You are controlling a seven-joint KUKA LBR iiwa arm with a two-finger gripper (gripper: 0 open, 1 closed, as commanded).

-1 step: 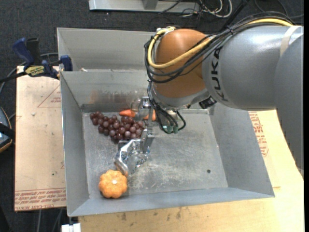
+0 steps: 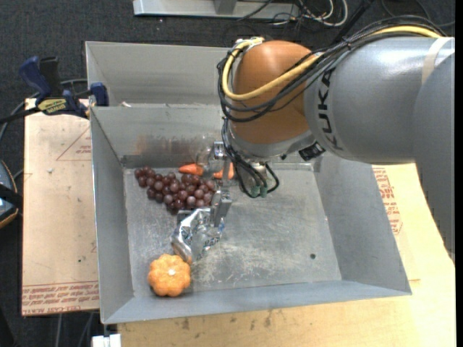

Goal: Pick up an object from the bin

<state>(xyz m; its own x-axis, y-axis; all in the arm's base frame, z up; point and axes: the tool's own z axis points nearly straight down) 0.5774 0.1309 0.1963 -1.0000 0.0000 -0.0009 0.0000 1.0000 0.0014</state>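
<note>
My gripper (image 2: 219,210) hangs below the arm's wrist in the middle of the bin, its tip down on a crumpled shiny silver thing (image 2: 188,237) that lies left of the centre. A bunch of dark red grapes (image 2: 170,186) lies just behind and to the left of the gripper. A small orange carrot-like piece (image 2: 191,169) rests at the back of the grapes, partly hidden by the wrist.
A small orange pumpkin (image 2: 170,275) sits in the front left corner, close to the silver thing. The bin's sloping walls rise on all sides. The right half of the floor is bare metal.
</note>
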